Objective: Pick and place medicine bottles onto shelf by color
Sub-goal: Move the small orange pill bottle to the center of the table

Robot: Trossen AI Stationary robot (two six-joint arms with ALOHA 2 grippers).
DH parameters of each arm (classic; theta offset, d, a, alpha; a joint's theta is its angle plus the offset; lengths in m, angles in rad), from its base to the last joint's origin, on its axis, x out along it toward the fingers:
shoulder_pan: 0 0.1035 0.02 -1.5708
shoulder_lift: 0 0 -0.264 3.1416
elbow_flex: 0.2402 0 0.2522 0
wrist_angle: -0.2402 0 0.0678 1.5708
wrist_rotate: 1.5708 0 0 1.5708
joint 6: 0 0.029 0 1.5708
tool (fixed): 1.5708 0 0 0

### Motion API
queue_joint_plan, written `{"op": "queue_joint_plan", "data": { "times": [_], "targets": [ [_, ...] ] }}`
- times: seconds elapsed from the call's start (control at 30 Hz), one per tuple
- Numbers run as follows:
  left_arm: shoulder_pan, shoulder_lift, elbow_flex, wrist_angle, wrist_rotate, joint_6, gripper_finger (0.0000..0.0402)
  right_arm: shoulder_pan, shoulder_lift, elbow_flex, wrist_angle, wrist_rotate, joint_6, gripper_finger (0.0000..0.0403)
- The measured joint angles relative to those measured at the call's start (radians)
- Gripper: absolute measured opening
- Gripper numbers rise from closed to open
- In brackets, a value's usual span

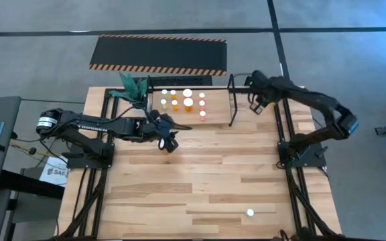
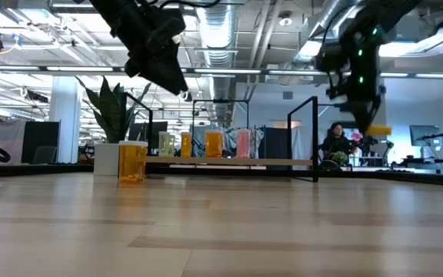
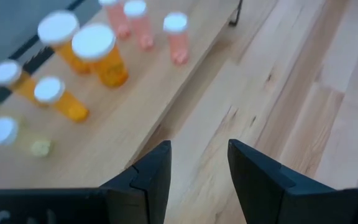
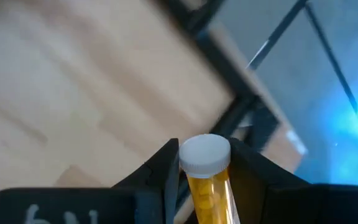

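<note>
An orange bottle (image 4: 207, 177) with a white cap is pinched in the right hand (image 4: 204, 163), raised beyond the right end of the shelf (image 1: 216, 114). More medicine bottles (image 1: 187, 99) stand on that shelf. The left hand (image 3: 199, 168) hovers spread and empty over the tabletop (image 1: 200, 181) before them.

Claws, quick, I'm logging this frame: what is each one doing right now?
Left claw: open, holding nothing, just in front of the shelf.
Right claw: shut on an orange medicine bottle, beyond the shelf's right end.
</note>
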Motion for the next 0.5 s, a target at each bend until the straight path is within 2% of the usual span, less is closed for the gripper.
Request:
{"op": "queue_joint_plan", "data": {
  "times": [0.17, 0.3, 0.37, 0.5],
  "targets": [
    [0.0, 0.0, 0.0, 0.135, -0.002, 0.073, 0.0147, -0.035, -0.123, 0.093, 0.01, 0.004, 0.049, 0.0131],
    [0.0, 0.0, 0.0, 0.303, 0.0, 0.134, 0.0147, -0.011, -0.237, 0.122, 0.09, -0.007, 0.056, 0.0131],
    [0.0, 0.0, 0.0, 0.37, 0.008, 0.157, 0.0147, 0.017, -0.289, 0.122, 0.149, -0.069, 0.076, 0.0131],
    [-0.001, 0.0, 0.0, 0.48, 0.057, 0.199, 0.0147, 0.103, -0.366, 0.122, 0.264, -0.272, 0.11, 0.0131]
  ]
}}
